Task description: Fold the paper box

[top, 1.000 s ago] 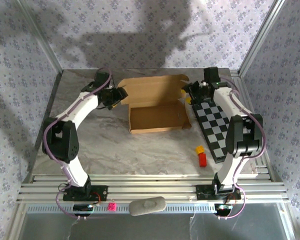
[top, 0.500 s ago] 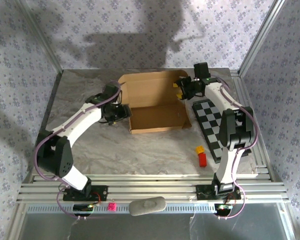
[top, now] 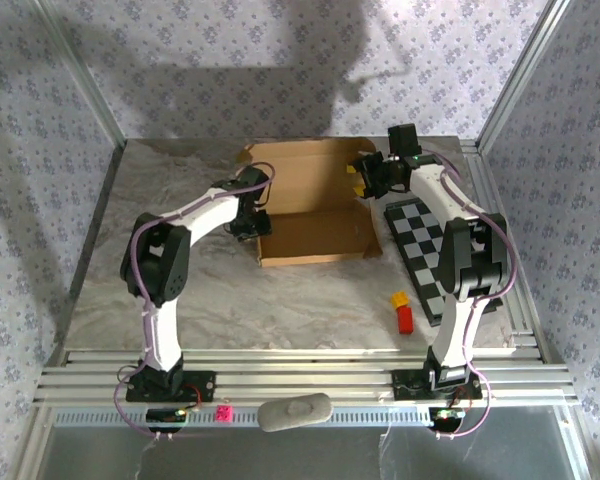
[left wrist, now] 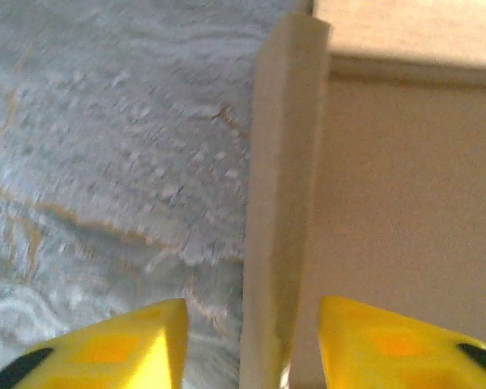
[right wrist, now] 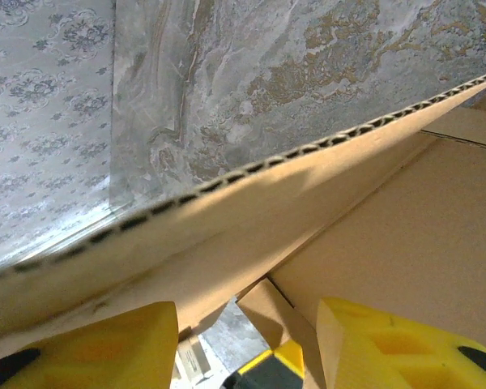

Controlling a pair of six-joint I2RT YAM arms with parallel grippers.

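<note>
Currently finds the paper box (top: pixel 315 205) toward the far middle of the table (top: pixel 180 290), opened out, with its shallow tray facing up on the near side and a broad brown panel stretching behind it toward the back wall. Puts the left gripper (top: pixel 257 222) at the tray's left wall, near that wall's far end. Shows, from the left wrist, the upright cardboard wall standing between the two yellow fingers (left wrist: pixel 130 348), with marbled table on one side of it and the tray's brown floor on the other. Leaves a sliver of space on each side of the cardboard, so reads as narrowly parted around the wall and not clamped on it. Puts the right gripper (top: pixel 365 180) at the box's far right corner, against the edge of the rear panel. Catches, from the right wrist, a raised flap whose corrugated edge runs slantwise above the fingers, and a small cardboard tab in the gap between them. Has those jaws a middling way apart; cannot tell whether pressing on cardboard or merely around it. Sets a black-and-white checkered board (top: pixel 435 255) just right of the box, with a yellow block (top: pixel 399 299) and a red block (top: pixel 405 320) touching each other beside its near end.
</note>
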